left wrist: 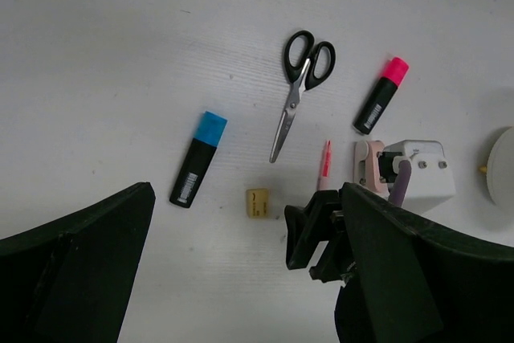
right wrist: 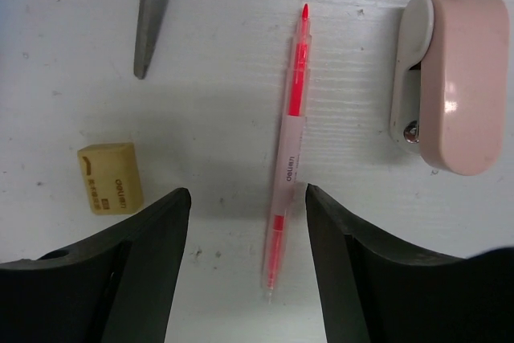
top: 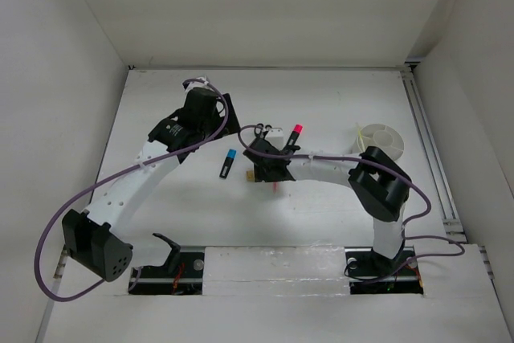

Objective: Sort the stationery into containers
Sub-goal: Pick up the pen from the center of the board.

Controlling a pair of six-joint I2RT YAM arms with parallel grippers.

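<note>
My right gripper [right wrist: 247,194] is low over the table, jaws open on either side of the thin red pen [right wrist: 289,142], which lies nearer the right finger with a gap on both sides. Left of it is the tan eraser [right wrist: 110,177], right of it the pink-and-white stapler [right wrist: 454,78]. My left gripper [left wrist: 245,192] hangs wide open and empty above the table, looking down on the scissors [left wrist: 297,90], blue-capped marker [left wrist: 197,160] and pink-capped marker [left wrist: 381,95]. The white divided tub [top: 384,136] stands at the right with a pale yellow stick [top: 361,139] beside it.
White walls close in the table on the left, back and right. A rail [top: 426,142] runs along the right edge past the tub. The right arm's elbow [top: 379,186] sits just in front of the tub.
</note>
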